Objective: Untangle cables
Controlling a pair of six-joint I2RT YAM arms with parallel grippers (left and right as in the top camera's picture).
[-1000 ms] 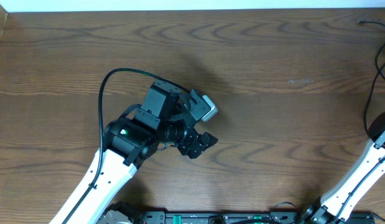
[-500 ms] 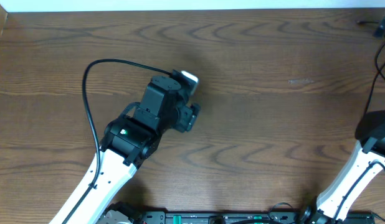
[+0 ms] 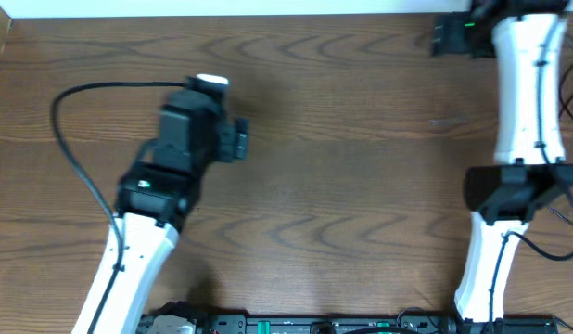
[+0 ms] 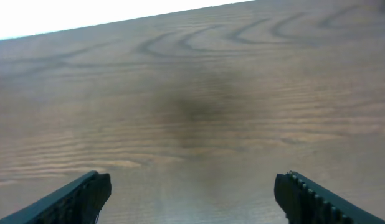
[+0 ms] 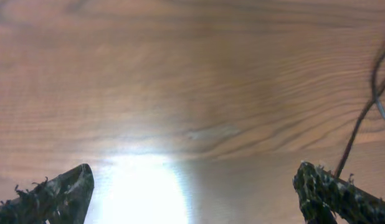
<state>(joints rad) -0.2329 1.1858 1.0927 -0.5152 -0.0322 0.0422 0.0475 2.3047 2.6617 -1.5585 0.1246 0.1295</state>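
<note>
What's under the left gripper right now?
Only bare table with a dim shadow shows between the fingers of the open left gripper; nothing lies on it there. Overhead, the left arm covers the wood directly beneath it.

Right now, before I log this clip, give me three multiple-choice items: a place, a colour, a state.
1. In the overhead view, the right gripper is over which part of the table?
A. far right
B. centre
C. near left
2. The thin cord at the right edge of the right wrist view is:
A. white
B. dark
C. red
3. The left gripper is:
A. shut on a cord
B. shut, empty
C. open, empty
1 A: it sits by the far edge, right of centre. 2 B: a dark line against brown wood. 3 C: its fingers stand wide apart, only wood between.
</note>
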